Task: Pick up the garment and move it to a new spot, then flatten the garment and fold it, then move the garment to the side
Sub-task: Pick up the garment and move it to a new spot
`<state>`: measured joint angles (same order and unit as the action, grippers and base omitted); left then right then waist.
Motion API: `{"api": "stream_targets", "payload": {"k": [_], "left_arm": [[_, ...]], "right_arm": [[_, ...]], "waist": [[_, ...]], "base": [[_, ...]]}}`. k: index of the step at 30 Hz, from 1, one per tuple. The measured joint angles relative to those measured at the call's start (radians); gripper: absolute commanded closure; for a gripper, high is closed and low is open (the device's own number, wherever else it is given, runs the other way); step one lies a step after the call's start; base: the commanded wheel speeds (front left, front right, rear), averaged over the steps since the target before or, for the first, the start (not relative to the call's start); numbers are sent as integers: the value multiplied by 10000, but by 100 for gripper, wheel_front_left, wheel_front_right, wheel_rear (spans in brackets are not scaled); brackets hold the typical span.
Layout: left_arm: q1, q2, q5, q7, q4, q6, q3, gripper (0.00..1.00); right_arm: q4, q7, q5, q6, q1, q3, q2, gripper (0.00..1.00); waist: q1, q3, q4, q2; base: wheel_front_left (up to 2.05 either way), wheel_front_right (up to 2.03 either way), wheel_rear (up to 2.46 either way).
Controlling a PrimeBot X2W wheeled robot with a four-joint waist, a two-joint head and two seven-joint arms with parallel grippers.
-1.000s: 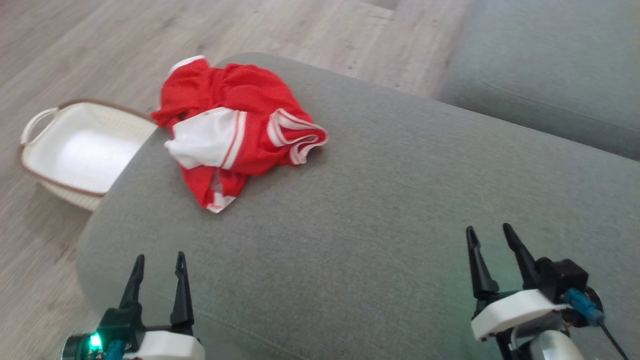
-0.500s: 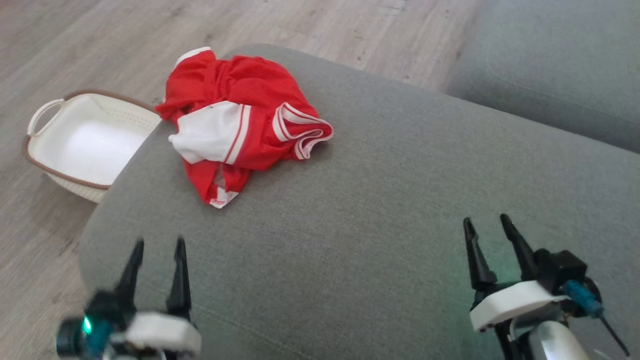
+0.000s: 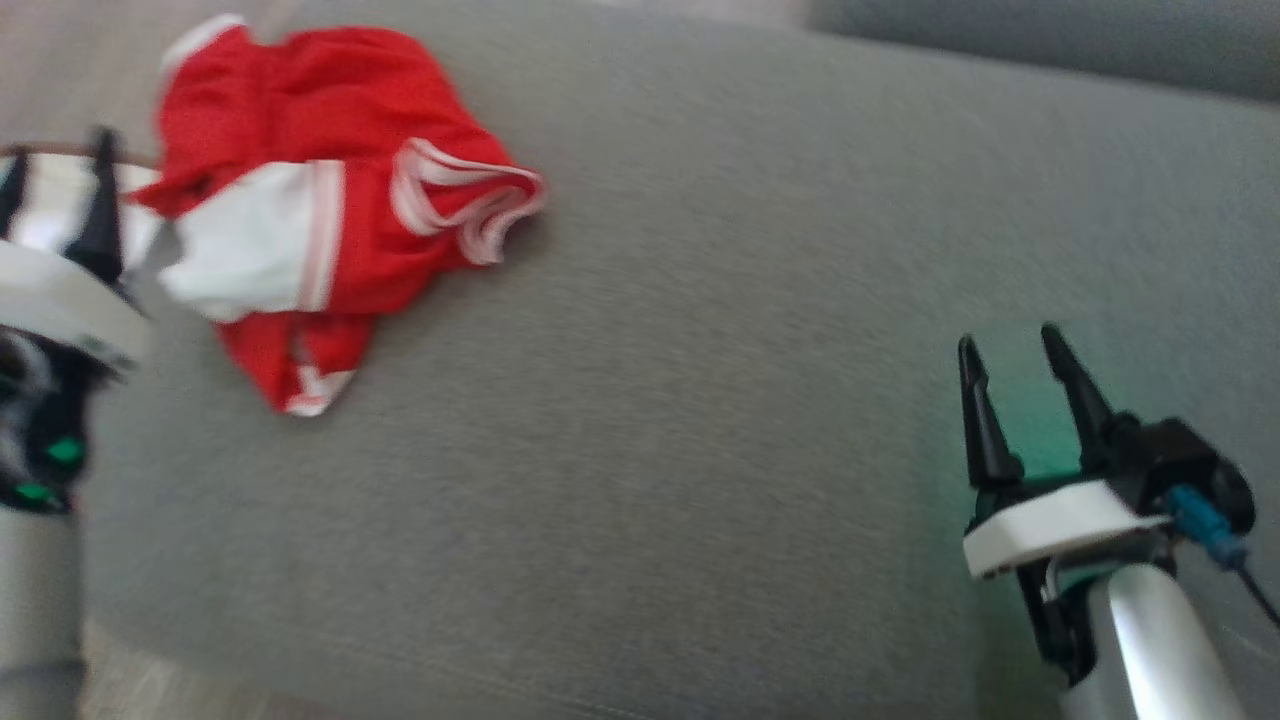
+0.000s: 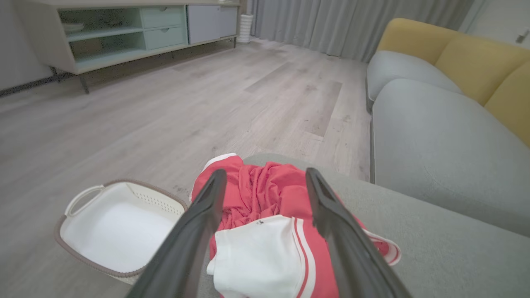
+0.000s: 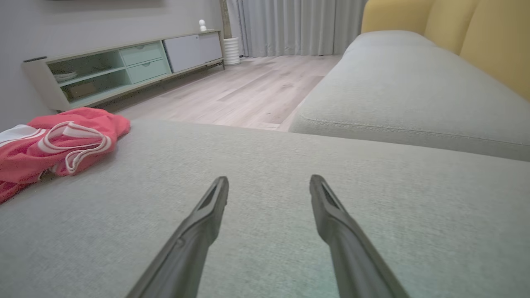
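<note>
The garment [image 3: 330, 180] is a crumpled red and white jersey lying in a heap on the grey sofa cushion [image 3: 700, 400], near its far left corner. My left gripper [image 3: 55, 150] stands open at the left edge of the head view, just left of the heap and apart from it. In the left wrist view the garment [image 4: 265, 223] lies beyond and between the spread fingers, with the left gripper [image 4: 263, 176] holding nothing. My right gripper [image 3: 1005, 340] hovers open over bare cushion at the lower right, far from the garment [image 5: 62, 140], with the right gripper [image 5: 269, 180] empty.
A white basket with a brown rim [image 4: 112, 227] stands on the wooden floor [image 4: 165, 116] left of the cushion. A second grey cushion [image 4: 439, 145] with yellow backrests [image 4: 455, 54] lies beyond. A low cabinet [image 4: 124, 33] lines the far wall.
The head camera has tilted and swung, so the whole picture has shifted. My left gripper has risen and come forward, close beside the garment. The right gripper stays open over the cushion.
</note>
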<state>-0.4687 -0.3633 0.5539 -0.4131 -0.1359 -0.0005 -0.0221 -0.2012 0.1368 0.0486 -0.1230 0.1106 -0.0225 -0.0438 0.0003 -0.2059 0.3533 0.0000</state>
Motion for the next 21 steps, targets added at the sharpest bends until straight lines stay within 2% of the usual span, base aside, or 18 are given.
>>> {"api": "stream_targets", "payload": {"k": [9,16,21], "left_arm": [[-1177,-917,1444,-2008,-1471,128,-1127,0],[-1292,-1546,1666,-3471,-2508,757,-1381,0],[-1296,-1833,1369,-4535,-2696,1661,-1252,0]], "right_arm": [[930,-203,-165,0,440,286,-15,0],[1246,-205,-107,0,576,380,-15,0],[1298,-117,48,0,850,322,-15,0]], "waist": [[0,-1535,-1733,0],[0,-2742,-2889,0],[-1,-3337,-3462,0]], "base": [[0,0,0],[0,0,0],[0,0,0]]}}
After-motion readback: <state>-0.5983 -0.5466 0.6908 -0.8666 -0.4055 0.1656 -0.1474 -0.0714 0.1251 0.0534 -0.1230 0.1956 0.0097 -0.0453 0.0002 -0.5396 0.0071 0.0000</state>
